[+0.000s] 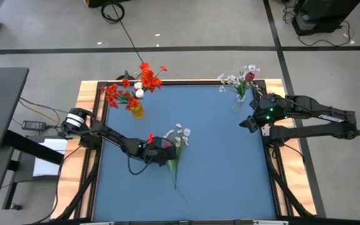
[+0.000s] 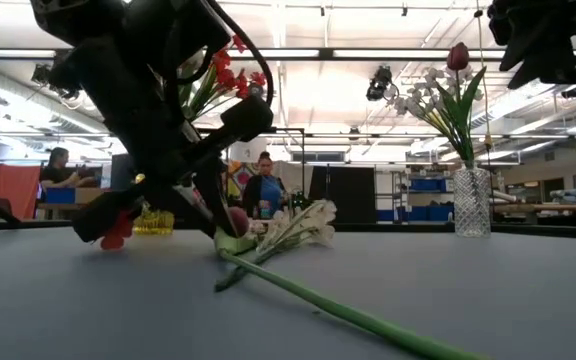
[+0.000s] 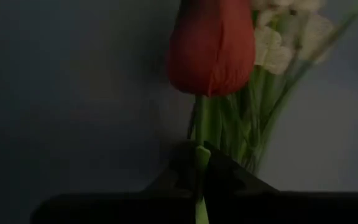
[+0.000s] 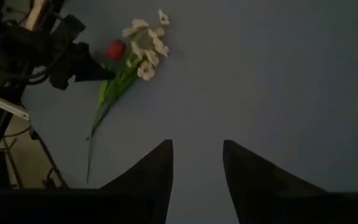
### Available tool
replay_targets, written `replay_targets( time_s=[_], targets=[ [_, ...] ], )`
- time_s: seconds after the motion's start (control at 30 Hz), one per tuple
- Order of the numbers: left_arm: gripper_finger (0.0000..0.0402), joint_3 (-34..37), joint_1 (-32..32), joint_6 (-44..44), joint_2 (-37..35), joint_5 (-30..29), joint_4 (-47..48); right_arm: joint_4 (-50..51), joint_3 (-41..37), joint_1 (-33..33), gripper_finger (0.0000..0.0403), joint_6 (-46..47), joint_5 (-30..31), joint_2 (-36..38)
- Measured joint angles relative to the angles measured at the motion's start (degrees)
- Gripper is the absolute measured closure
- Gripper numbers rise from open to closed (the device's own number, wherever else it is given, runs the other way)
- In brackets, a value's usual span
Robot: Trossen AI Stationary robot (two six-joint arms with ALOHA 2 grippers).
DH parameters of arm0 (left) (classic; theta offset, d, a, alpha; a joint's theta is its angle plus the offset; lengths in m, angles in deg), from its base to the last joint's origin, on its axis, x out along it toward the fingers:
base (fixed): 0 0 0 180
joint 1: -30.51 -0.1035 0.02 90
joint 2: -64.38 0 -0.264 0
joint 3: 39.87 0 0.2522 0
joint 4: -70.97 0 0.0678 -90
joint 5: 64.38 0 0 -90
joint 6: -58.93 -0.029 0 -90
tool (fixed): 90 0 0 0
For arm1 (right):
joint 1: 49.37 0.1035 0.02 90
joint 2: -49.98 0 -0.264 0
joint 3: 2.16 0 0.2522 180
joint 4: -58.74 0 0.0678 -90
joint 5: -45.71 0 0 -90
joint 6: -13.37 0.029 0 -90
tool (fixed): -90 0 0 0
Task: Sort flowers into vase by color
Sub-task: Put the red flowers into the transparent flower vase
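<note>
The left end effector (image 1: 167, 147) sits low at the middle of the blue tabletop (image 1: 217, 169), clenched on the thin green stem of a red tulip (image 3: 211, 45); white flowers (image 1: 181, 134) lie just beside it; the right end effector (image 4: 196, 163) hovers near the clear vase (image 1: 238, 100), fingers parted, grasping nothing.

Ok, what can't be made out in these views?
- High view: the left gripper covers the top part of the red tulip's stem.
- Left wrist view: the white flowers run past the picture edge.
- High view: the two vases' stem counts are too small to tell.
- Low view: the right gripper is cut off by the picture edge.
</note>
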Motion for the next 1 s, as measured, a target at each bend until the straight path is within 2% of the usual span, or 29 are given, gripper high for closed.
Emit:
replay_targets(
  time_s=[0.17,0.33,0.43,0.57,0.73,1.0],
  targets=[
    [0.0390,-3.1,-0.5,-12.0,-4.2,-0.2,-0.5,-9.4,-0.8,2.5,0.0263,-1.3,1.0,-0.2],
    [0.0392,-7.8,-3.3,-37.6,-8.9,-0.2,-5.4,-24.4,-3.8,5.9,0.0252,-3.4,0.9,-0.8],
    [0.0393,-11.2,-5.8,-53.7,-10.5,-0.1,-12.0,-34.2,-6.1,7.8,0.0242,-6.4,0.9,-2.3],
    [0.0393,-16.6,-10.2,-71.4,-10.7,4.4,-15.4,-47.5,-8.7,10.4,0.0227,-9.1,0.9,-5.7],
    [0.0394,-21.7,-15.8,-78.8,-10.1,12.2,-15.2,-57.0,-8.9,12.0,0.0203,-12.9,2.5,-11.6],
    [0.0393,-25.0,-21.2,-81.6,-10.0,22.3,-15.6,-65.5,-8.8,12.2,0.0186,-18.9,13.8,-18.6]
  ],
)
